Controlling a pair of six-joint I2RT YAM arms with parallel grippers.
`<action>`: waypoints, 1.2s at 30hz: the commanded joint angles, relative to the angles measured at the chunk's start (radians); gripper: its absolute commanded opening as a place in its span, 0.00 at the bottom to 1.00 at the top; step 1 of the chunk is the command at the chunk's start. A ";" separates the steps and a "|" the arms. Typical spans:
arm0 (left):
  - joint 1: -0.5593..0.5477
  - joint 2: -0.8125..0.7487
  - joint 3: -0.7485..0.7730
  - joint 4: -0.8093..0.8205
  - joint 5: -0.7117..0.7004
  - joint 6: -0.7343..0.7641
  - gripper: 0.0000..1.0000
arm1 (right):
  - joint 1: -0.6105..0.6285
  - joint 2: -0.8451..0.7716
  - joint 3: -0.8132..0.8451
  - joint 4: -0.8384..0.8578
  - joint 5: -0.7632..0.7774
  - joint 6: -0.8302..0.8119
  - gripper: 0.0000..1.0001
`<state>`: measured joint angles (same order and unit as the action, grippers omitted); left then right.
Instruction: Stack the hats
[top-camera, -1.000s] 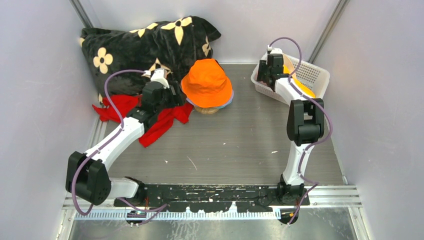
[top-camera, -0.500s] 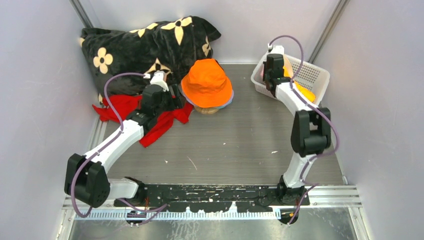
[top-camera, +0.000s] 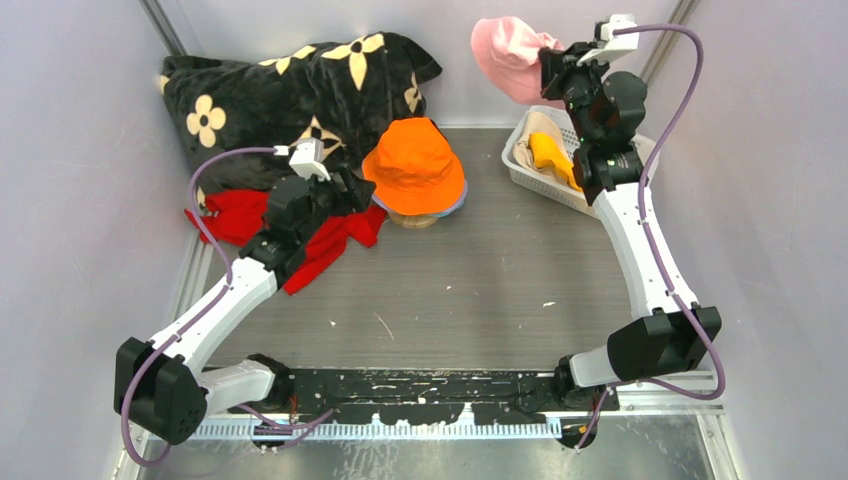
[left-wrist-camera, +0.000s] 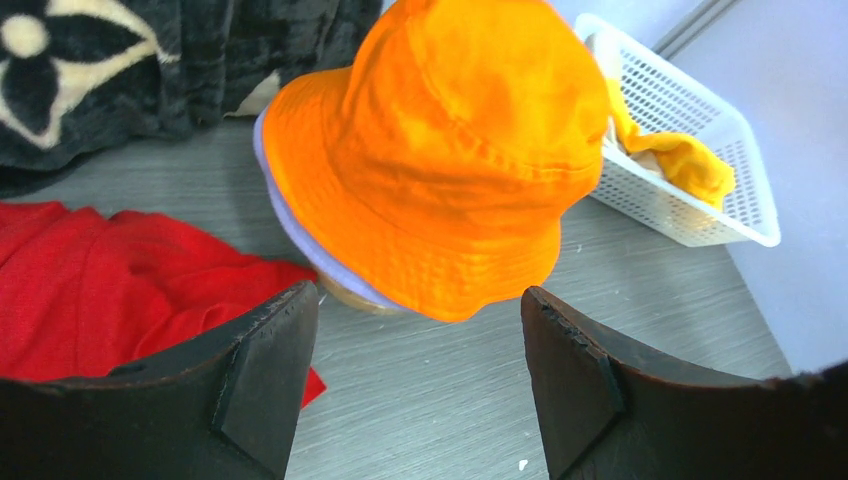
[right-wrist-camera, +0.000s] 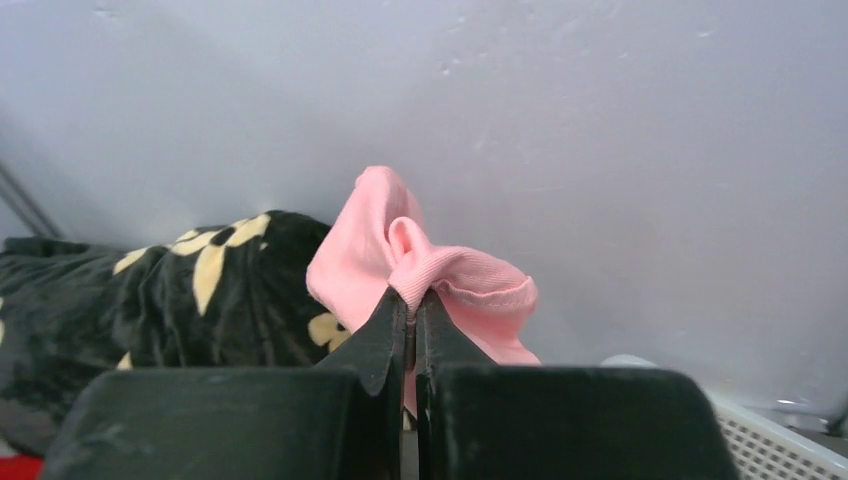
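An orange hat tops a pile at mid-table, with a lavender brim showing under it. My left gripper stands open just left of the pile, over the red cloth, nothing between its fingers. My right gripper is raised high above the white basket and is shut on a pink hat, whose fabric bunches above the pinched jaws. A yellow hat and a beige hat lie in the basket.
A black plush blanket with cream flowers fills the back left corner. A flat red cloth lies under my left arm. Grey walls close in on the left, back and right.
My right gripper shut on the pink hat inside the basket and lifted it high toward the back wall. The left arm shifted only slightly beside the pile.
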<state>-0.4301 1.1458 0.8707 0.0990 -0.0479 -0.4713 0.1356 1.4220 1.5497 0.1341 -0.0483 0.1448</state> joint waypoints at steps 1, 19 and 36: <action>-0.002 -0.026 0.003 0.153 0.085 -0.014 0.74 | 0.004 -0.004 -0.050 0.116 -0.169 0.105 0.01; -0.090 0.297 0.175 0.619 0.281 -0.245 0.73 | 0.021 -0.057 -0.173 0.326 -0.294 0.315 0.01; -0.134 0.595 0.404 0.785 0.239 -0.320 0.73 | 0.021 -0.112 -0.222 0.385 -0.306 0.385 0.01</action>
<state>-0.5621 1.7119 1.2140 0.7719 0.2081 -0.7719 0.1513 1.3624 1.3144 0.4343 -0.3428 0.5110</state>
